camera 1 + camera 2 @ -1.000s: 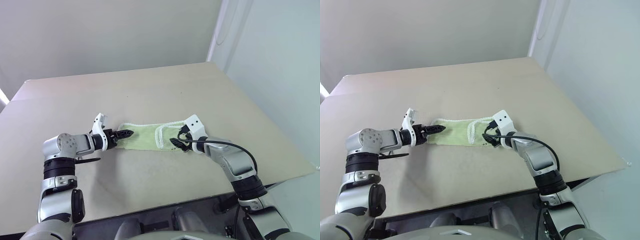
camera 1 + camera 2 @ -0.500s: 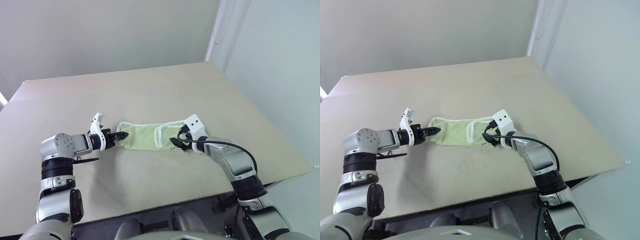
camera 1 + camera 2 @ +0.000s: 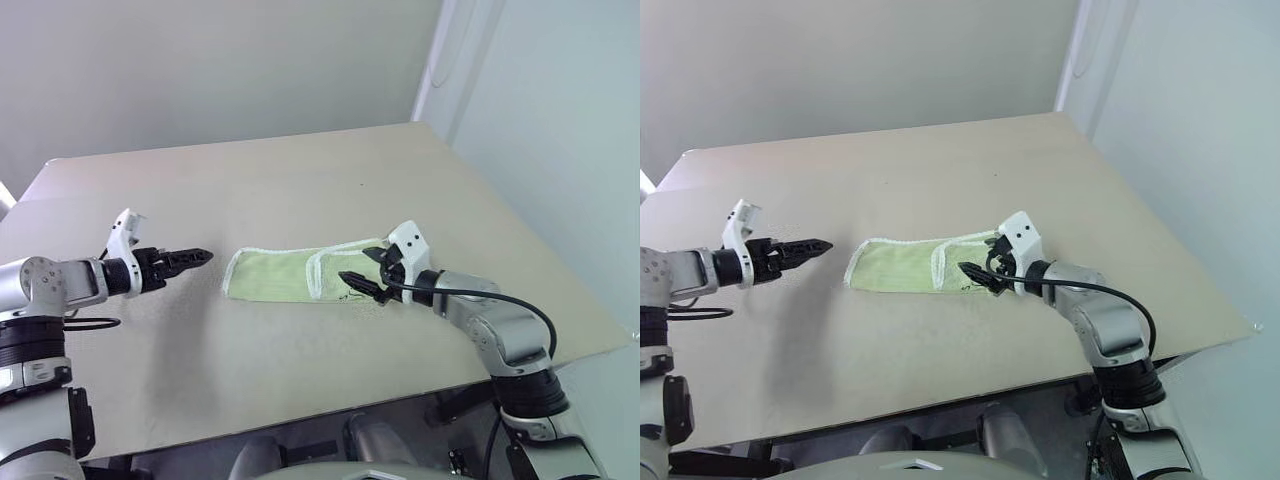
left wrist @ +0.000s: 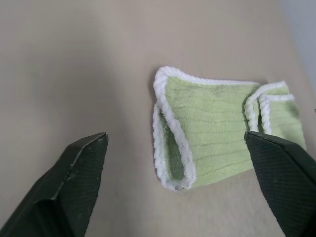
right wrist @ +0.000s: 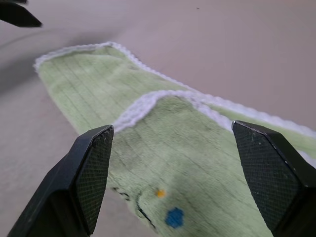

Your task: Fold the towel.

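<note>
The towel (image 3: 300, 274) lies folded into a narrow strip near the middle of the surface (image 3: 300, 190), its right end doubled back over itself. The left claw (image 3: 196, 256) hangs released to the left of the towel, apart from it. The right claw (image 3: 352, 282) hovers over the towel's right end, fingers (image 5: 89, 173) spread, grasping nothing.

I'm looking down on a plain beige table (image 3: 300, 190) with a matte top, its far edge close to a pale wall and its right edge beside another. The one thing I see lying on it is the towel (image 3: 290, 275), light green with white edging, folded into a narrow strip flat right of centre, toward the near side.
</note>
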Action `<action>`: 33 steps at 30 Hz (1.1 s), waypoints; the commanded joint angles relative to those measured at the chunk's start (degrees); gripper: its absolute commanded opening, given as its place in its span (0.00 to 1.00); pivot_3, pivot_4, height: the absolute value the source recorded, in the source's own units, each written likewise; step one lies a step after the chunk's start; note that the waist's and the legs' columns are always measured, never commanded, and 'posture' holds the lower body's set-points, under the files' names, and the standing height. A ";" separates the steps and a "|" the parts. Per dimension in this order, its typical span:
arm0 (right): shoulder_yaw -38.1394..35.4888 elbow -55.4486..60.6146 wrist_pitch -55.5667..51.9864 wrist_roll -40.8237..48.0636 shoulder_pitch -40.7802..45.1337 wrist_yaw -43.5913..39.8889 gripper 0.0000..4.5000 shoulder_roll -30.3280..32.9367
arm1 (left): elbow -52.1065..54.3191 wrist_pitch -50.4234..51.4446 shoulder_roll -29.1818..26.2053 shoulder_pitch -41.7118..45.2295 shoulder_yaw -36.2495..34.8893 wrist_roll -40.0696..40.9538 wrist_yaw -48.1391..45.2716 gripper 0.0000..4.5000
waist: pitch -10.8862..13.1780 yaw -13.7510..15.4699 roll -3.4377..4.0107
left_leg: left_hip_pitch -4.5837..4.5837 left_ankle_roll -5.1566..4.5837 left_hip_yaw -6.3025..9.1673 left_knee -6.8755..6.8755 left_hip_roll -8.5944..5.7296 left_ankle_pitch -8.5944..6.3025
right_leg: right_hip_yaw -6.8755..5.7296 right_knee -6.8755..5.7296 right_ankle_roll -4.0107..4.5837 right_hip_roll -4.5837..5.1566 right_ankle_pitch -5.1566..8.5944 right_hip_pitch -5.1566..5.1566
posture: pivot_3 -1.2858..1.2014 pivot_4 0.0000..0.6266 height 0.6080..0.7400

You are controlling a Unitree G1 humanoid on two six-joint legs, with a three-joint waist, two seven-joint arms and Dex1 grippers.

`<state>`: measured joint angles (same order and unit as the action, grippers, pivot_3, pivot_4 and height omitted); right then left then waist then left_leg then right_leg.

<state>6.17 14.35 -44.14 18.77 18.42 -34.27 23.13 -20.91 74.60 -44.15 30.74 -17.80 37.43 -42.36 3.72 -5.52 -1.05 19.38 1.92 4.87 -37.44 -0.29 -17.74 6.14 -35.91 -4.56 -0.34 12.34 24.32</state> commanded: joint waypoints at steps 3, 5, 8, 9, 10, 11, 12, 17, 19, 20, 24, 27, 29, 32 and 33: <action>-0.74 0.65 0.81 -0.21 0.96 1.90 0.90 -0.67 | 0.21 -0.97 5.28 0.99 2.11 0.05 0.47 0.99 | 0.00 0.02 -0.01 | 0.02 0.01 -0.01 0.01 0.00 0.00 | 0.01 0.03 0.00 0.01 0.00 0.00 | 0.52 0.00 1.00; -0.56 0.70 0.76 -0.46 0.81 2.67 0.90 -0.85 | 0.73 -1.15 7.33 0.65 1.67 -0.01 1.58 0.99 | 0.00 0.03 -0.02 | 0.03 0.01 -0.01 0.07 0.00 0.00 | 0.01 0.09 -0.02 0.01 -0.02 0.00 | 0.52 0.00 1.00; -0.17 0.33 0.88 -1.18 0.40 3.46 0.90 -0.73 | 1.35 -1.23 9.28 -0.08 2.00 -0.26 2.45 0.99 | 0.01 -0.18 -0.02 | 0.04 0.01 -0.02 0.19 0.01 0.00 | 0.02 0.10 -0.14 0.01 -0.10 0.07 | 0.52 0.00 1.00; -0.06 0.34 0.93 -1.29 0.25 3.55 0.90 -0.62 | 2.07 -1.30 9.75 -0.56 2.44 -0.24 2.49 0.99 | 0.01 -0.20 -0.02 | 0.03 0.01 -0.02 0.22 0.02 0.00 | 0.02 0.09 -0.16 0.00 -0.11 0.08 | 0.52 0.00 1.00; 0.00 0.40 0.91 -1.32 0.19 3.60 0.90 -0.54 | 2.01 -0.93 10.17 -0.63 2.68 -0.34 2.94 0.99 | 0.01 -0.13 -0.01 | 0.02 0.01 -0.01 0.25 0.03 0.00 | 0.02 0.09 -0.17 -0.01 -0.11 0.10 | 0.52 0.00 1.00; 0.00 0.51 0.83 -1.33 0.14 3.64 0.90 -0.49 | 2.28 -1.18 10.30 -0.91 3.27 -0.51 2.81 0.99 | 0.01 -0.02 -0.02 | 0.01 0.01 -0.01 0.27 0.03 0.00 | 0.02 0.07 -0.16 -0.01 -0.11 0.10 | 0.52 0.00 1.00; -0.05 0.64 0.66 -1.33 0.12 3.68 0.90 -0.43 | 1.95 -1.31 10.57 -0.88 3.15 -0.56 3.03 0.99 | 0.01 0.02 -0.02 | 0.03 0.01 0.00 0.27 0.03 0.01 | 0.01 0.07 -0.15 -0.01 -0.10 0.11 | 0.52 0.00 1.00; -0.13 -0.14 0.28 -2.22 0.39 4.24 0.90 -0.01 | -0.73 -2.27 11.26 -0.43 4.29 -1.70 3.38 0.99 | 0.00 0.01 -0.02 | 0.01 0.01 -0.02 0.17 0.01 0.01 | 0.02 0.08 -0.02 0.00 -0.02 0.04 | 0.52 0.00 1.00; -0.19 -0.62 0.50 -2.53 0.59 4.58 0.90 -0.09 | -2.23 -2.35 12.40 0.17 4.15 -1.98 4.41 0.99 | -0.01 0.10 0.00 | -0.02 0.01 -0.02 0.16 0.01 0.01 | 0.02 0.08 -0.02 0.00 -0.02 0.01 | 0.52 0.00 1.00; -0.38 -0.91 0.52 -2.62 0.79 4.97 0.90 -0.37 | -2.48 -2.54 13.22 0.36 4.24 -1.90 4.61 0.99 | -0.03 0.18 0.04 | -0.03 0.02 -0.02 0.15 0.01 0.01 | 0.02 0.08 -0.01 0.00 -0.02 -0.01 | 0.52 0.00 1.00; -0.45 -1.60 0.61 -2.96 1.30 5.99 0.90 -1.02 | -1.25 -2.66 16.19 0.87 4.02 -0.93 4.85 0.86 | -0.10 0.92 0.16 | -0.05 0.03 -0.01 0.07 -0.01 0.02 | 0.02 0.08 -0.01 0.01 -0.01 -0.10 | 0.52 0.00 1.00; -0.36 -1.57 0.63 -3.18 1.17 6.55 0.90 -1.27 | -1.32 -2.61 17.54 1.52 3.86 -1.36 5.58 0.63 | -0.10 1.55 0.15 | -0.03 0.04 -0.02 0.03 -0.01 0.03 | 0.02 0.08 -0.01 0.01 -0.02 -0.10 | 0.52 0.00 1.00; -0.40 -1.44 0.65 -3.27 0.97 6.73 0.90 -1.27 | -1.02 -2.80 17.79 1.43 3.93 -1.56 5.50 0.46 | -0.10 1.51 0.15 | -0.02 0.04 -0.01 0.06 -0.01 0.03 | 0.02 0.09 -0.01 0.01 -0.02 -0.09 | 0.52 0.00 1.00; -0.57 -1.71 0.77 -3.57 0.58 7.29 0.90 -1.22 | -1.26 -2.88 17.83 1.66 3.25 -1.32 5.32 0.21 | -0.10 1.51 0.15 | 0.00 0.05 -0.02 0.12 -0.01 0.03 | 0.02 0.10 -0.04 0.01 -0.03 -0.03 | 0.52 0.00 1.00; -0.55 -1.78 0.82 -3.63 0.51 7.44 0.90 -1.24 | -1.38 -2.99 17.64 1.77 3.19 -1.38 5.20 0.12 | -0.10 1.50 0.15 | 0.00 0.04 -0.02 0.13 -0.01 0.03 | 0.02 0.10 -0.04 0.01 -0.04 -0.02 | 0.52 0.00 1.00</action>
<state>6.37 11.95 -44.17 15.43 18.43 -27.22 21.91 -22.56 71.78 -26.04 31.26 -14.12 35.62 -36.96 3.62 -4.02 -0.90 19.38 1.97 4.86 -37.30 -0.29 -17.71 6.16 -35.81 -4.60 -0.34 12.30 24.31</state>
